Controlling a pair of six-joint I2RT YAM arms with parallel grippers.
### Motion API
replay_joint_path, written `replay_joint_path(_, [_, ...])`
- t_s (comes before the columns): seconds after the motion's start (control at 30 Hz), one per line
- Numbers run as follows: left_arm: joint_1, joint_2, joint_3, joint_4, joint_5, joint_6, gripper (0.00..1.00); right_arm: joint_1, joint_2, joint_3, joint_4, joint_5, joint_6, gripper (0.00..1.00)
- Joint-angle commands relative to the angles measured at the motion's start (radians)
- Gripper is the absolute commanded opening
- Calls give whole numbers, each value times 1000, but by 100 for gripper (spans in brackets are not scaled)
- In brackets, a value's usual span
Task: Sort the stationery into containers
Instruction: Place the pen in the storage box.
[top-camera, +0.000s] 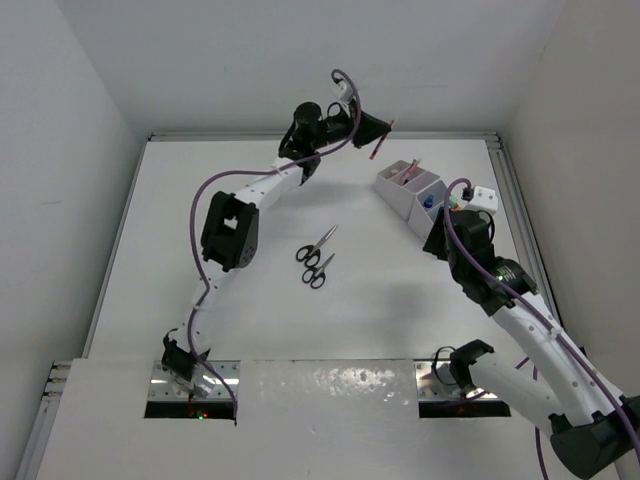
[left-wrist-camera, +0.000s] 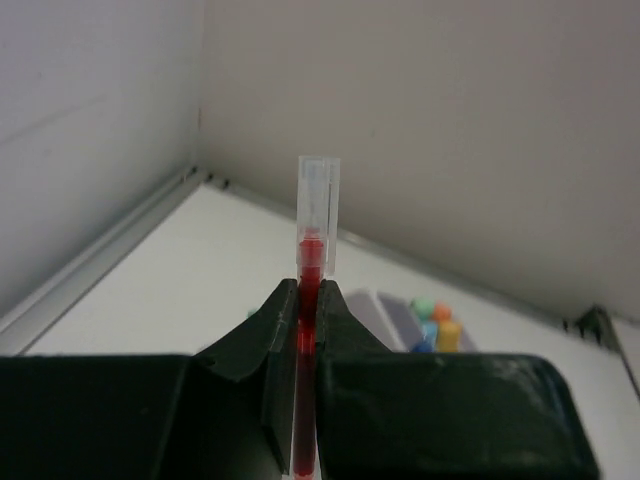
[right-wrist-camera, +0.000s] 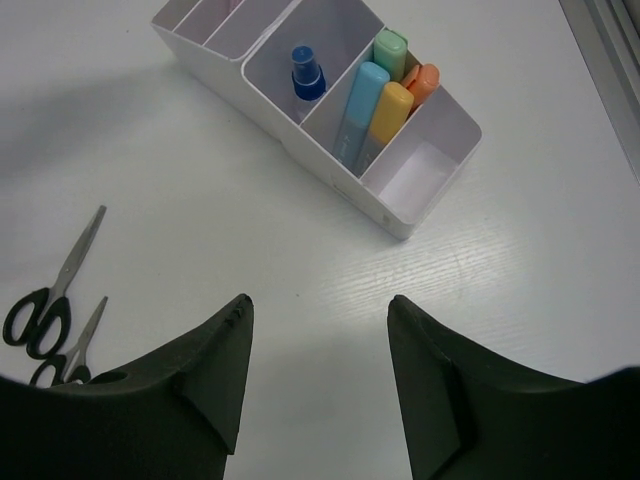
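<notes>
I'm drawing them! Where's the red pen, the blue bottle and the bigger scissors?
red pen (left-wrist-camera: 311, 265): left wrist view, red barrel.
blue bottle (right-wrist-camera: 306, 72): right wrist view, cap.
bigger scissors (right-wrist-camera: 80, 248): right wrist view, blades.

I read no lettering, label, brand or number anywhere, neither on the white plastic stepped organiser nor on the pastel capsule-shaped pieces.

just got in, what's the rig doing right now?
Sorting stationery. The left gripper is shut on a red pen, held up near the far wall beside the white organiser. The right gripper is open and empty, above the table near the organiser. A blue-capped bottle and pastel highlighters are already in compartments; two black-handled scissors lie loose mid-table.
</notes>
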Motion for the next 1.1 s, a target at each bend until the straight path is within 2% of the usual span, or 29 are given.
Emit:
replay_joint_path(0.0, [-81,57,52,284,-261,-204,0,6,-13,43,8,13,-5,56])
replay_joint_path(0.13, [-113,139,59,398,-347,-251,0,6,-35,34,-17,25,4,56])
replay_joint_path(0.4, [-151,267,133,415,-431,-233,0,4,-55,71,-118,70,7,56])
replay_joint_path(0.73, [-156,289,168,459,-456,-130,0,4,-69,66,-158,94,16,56])
replay_joint_path(0.87, [-158,287,119,447,-425,-109,0,4,-35,74,-144,85,1,56])
replay_joint_path(1.0, [-167,269,-18,435,-376,-75,0,4,-1,83,-130,81,-10,56])
replay_joint_path(1.07, [-167,277,-31,426,-370,-46,0,4,6,84,-120,74,-16,56])
